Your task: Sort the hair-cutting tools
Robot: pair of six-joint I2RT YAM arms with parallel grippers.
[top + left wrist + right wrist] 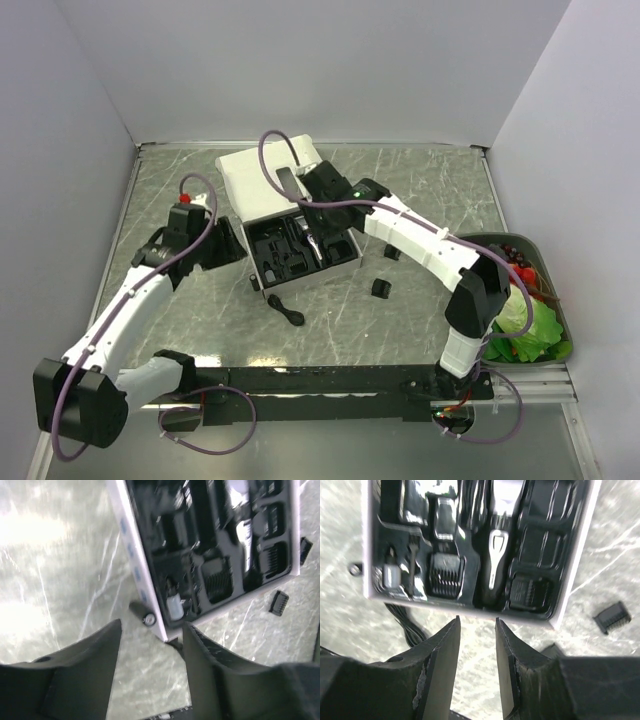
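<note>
The white box's black tray [300, 255] holds the slim black clipper [495, 565] with its silver part, and comb attachments [445, 575] in the pockets beside it. Two small black attachments [381, 288] lie loose on the table right of the box; both of them [612, 617] show in the right wrist view and both [278, 602] in the left wrist view. My right gripper [477, 622] hovers over the tray's near edge [310, 225], open, with only table between its fingers. My left gripper [152, 630] is open and empty at the box's left corner [232, 250].
The box lid [260, 180] stands open behind the tray. A black cable [288, 310] lies coiled in front of the box, its plug [142, 615] at the corner. A green bin [556, 318] of toy vegetables stands at the right edge.
</note>
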